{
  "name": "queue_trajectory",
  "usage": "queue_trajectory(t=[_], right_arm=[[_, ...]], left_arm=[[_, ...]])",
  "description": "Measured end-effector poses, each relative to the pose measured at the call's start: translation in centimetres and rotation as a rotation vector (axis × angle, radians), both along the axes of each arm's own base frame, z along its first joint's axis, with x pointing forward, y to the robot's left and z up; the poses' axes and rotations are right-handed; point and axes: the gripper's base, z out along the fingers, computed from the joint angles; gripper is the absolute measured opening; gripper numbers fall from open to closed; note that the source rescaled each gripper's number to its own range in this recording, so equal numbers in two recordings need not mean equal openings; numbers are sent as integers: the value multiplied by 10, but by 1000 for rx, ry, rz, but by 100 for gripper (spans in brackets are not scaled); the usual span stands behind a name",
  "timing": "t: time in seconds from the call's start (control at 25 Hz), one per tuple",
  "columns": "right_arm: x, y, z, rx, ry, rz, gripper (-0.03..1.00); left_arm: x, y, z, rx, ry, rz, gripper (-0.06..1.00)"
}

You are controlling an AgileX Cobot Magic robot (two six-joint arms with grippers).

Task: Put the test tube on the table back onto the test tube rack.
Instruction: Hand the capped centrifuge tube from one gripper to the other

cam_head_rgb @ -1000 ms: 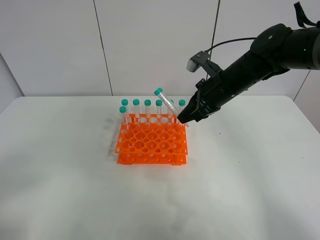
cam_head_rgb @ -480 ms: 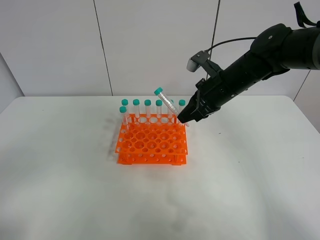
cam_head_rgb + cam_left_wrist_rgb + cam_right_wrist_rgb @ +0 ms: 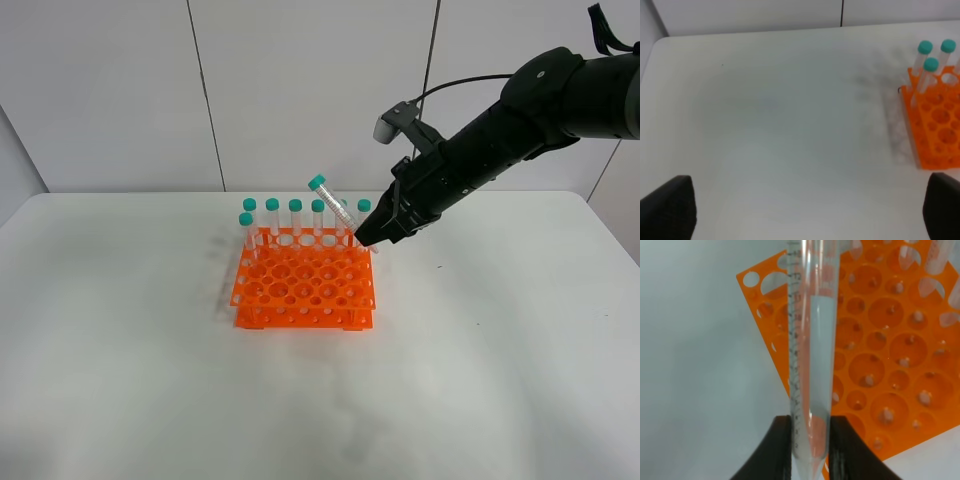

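- Exterior high view: the right gripper (image 3: 368, 240) is clamped on the lower end of the test tube (image 3: 337, 211), which is off the table (image 3: 150, 380) and held in the air over the rear right part of the test tube rack (image 3: 305, 285).
- The tube is tilted, its teal cap up and leaning toward the left of this view. It is not yet in any hole.
- Right wrist view: both fingers (image 3: 782, 450) pinch the tube just above its conical tip, with orange rack holes showing behind it (whether the tip lines up with one hole cannot be told).
- Seven other capped tubes (image 3: 272, 215) stand along the back row and the left rear corner of the rack.
- Left gripper (image 3: 802, 220): jaws spread wide and holding nothing, high above the table and out of the exterior view.
- Step in hand, as judged: holding the tube still for a handover to the left gripper.
- Next move calls for bringing the left gripper in to take the tube while the right gripper holds it still.
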Motion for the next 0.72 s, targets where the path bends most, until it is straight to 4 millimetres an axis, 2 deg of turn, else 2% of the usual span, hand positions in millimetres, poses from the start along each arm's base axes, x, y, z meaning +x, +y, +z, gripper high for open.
queue_trajectory(t=[0.2,0.36,0.48,0.72], right_arm=[[0,0,0,1,-2,-2,0],[0,0,0,4,-2,-4,0],[0,0,0,5,-2,-5,0],[0,2,0,5,-3,-1,0]], left_arm=[[65,-6,-2,-59,51,-26,100],[109,-16,-20,-143,113,-90,100],[141,-27,-41,-229,167,-172,100],[176,-43,-67,-402,192,-275,100]])
